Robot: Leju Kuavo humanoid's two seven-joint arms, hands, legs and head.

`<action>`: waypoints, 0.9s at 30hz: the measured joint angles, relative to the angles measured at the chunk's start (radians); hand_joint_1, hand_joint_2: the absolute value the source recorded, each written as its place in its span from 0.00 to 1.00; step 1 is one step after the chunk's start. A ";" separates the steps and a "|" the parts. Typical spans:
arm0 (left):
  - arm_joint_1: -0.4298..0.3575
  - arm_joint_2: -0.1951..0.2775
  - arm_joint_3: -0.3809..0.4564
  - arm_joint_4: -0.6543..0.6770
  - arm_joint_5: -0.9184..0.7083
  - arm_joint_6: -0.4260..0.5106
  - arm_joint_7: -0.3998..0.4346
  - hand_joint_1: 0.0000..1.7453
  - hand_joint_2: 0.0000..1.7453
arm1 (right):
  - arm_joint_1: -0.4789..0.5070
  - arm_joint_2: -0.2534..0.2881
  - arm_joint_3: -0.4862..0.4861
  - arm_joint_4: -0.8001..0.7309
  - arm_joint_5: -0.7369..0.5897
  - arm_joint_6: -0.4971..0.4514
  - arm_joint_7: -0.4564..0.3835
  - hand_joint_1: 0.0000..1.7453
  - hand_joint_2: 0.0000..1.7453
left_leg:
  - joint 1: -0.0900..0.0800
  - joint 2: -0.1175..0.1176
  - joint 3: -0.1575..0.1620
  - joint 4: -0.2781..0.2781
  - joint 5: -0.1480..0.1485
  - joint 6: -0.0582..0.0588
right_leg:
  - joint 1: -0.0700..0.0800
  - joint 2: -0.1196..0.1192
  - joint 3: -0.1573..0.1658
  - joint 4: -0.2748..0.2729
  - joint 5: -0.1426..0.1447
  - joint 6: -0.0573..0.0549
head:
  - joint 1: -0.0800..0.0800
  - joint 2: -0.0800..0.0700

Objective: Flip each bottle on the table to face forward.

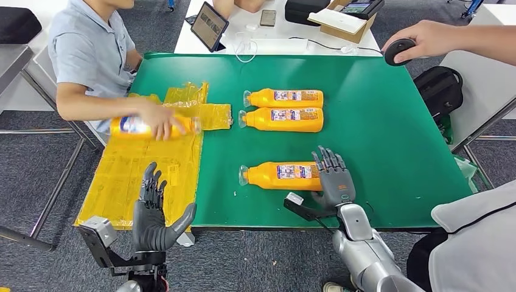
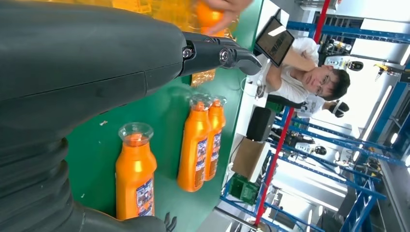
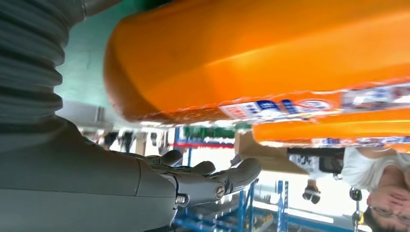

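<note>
Bottle [image 1: 283, 174] nearest the tabletop's [image 1: 389, 121] front edge lies on its side, label up, cap toward the left edge. The right robot hand [image 1: 333, 177], fingers spread, moves at its base, probably about to grasp it. Left robot hand [image 1: 155, 213] hangs open off the front-left corner.

Right robot hand [image 1: 333, 179], fingers spread, hovers at nearest bottle's [image 1: 281, 175] base above green table [image 1: 389, 134].
</note>
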 joint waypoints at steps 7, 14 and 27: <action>-0.020 0.008 -0.020 0.021 -0.014 -0.036 0.041 0.00 1.00 | -0.068 0.013 -0.025 0.112 -0.108 0.073 0.006 0.07 1.00 | 0.000 0.001 0.001 0.000 0.000 0.000 | 0.000 0.000 0.001 0.000 0.000 0.000 | 0.000 0.000; -0.060 0.015 -0.030 0.052 -0.013 -0.088 0.079 0.00 1.00 | -0.130 0.016 -0.035 0.177 -0.129 0.217 0.090 0.99 1.00 | 0.000 0.001 0.006 0.000 0.000 0.000 | 0.000 0.000 0.004 0.000 0.000 0.000 | 0.000 0.000; -0.096 0.027 -0.039 0.067 -0.002 -0.126 0.096 0.00 1.00 | -0.160 0.010 -0.040 0.211 -0.147 0.241 0.008 1.00 1.00 | 0.000 0.003 0.009 0.000 0.000 0.000 | 0.000 0.000 0.007 0.000 0.000 0.000 | 0.000 0.000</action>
